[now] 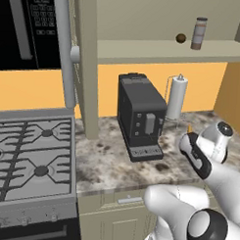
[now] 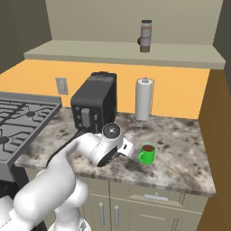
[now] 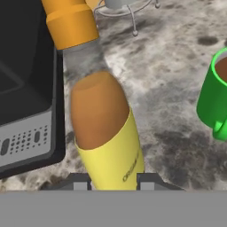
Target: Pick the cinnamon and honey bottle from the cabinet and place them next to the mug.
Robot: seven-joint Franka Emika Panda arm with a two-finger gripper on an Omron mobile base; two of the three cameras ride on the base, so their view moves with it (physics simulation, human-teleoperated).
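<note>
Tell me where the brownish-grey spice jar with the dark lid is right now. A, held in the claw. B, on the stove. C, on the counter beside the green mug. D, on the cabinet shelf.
D: the brownish-grey spice jar with the dark lid stands upright on the beige cabinet shelf, near a small brown ball, while the claw is shut on the yellow honey bottle with the orange top.

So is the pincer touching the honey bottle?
Touching. In the hand view, the pincer has its two dark fingertips pressed against both sides of the honey bottle, with no gap showing.
</note>
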